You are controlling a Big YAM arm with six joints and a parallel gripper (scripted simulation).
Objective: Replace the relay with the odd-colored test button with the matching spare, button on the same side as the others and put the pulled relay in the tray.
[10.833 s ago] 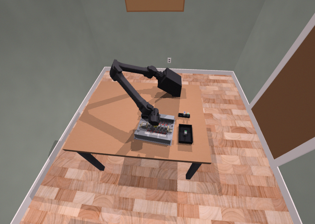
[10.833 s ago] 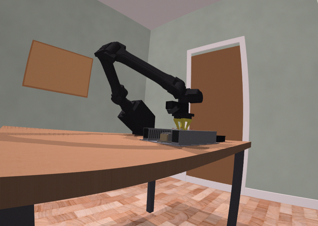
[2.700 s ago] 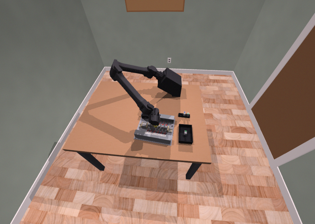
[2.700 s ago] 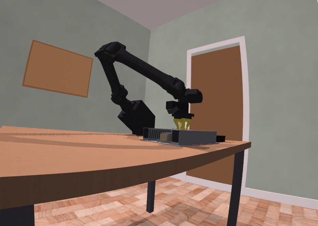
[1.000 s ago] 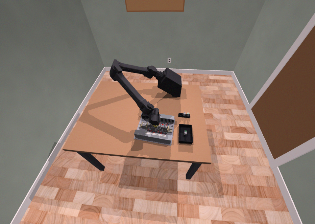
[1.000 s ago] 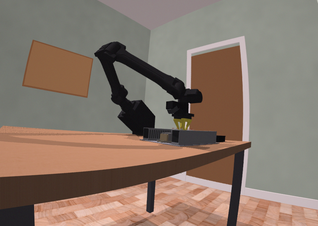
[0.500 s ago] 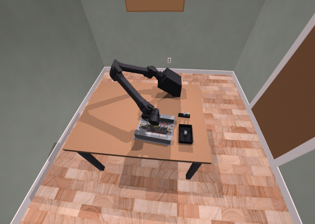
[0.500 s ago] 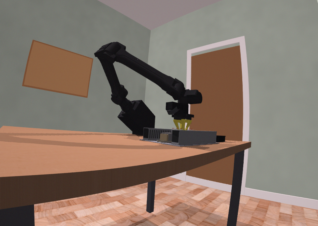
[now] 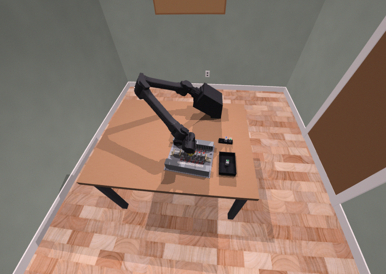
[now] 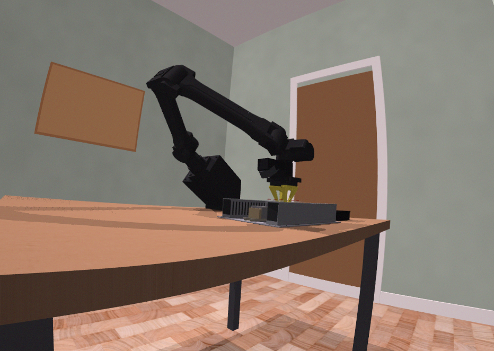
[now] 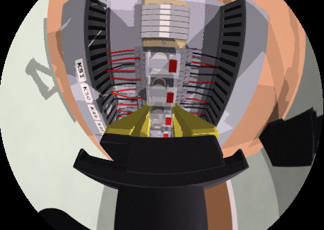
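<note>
My gripper (image 9: 189,154) (image 10: 284,200) (image 11: 160,106) was narrowed onto a relay (image 11: 160,120) in the row, yellow fingers on either side of it, red button up. Red buttons on the visible row relays all sat on the same side (wrist view, right of center). Couldn't tell if the held one was fully level; my own fingers blocked part of it.

The pulled relay (image 9: 227,162), green button, was in the black tray (image 9: 220,163) (image 10: 343,215), inside the walls. Small black holder (image 9: 220,140) near the tray had two relays in it: a blue-button one (image 9: 226,138) and a green-button one (image 9: 230,139). Labels K51, K50 and K49 were readable on the gray duct (image 11: 74,39). Letting go wasn't done.
</note>
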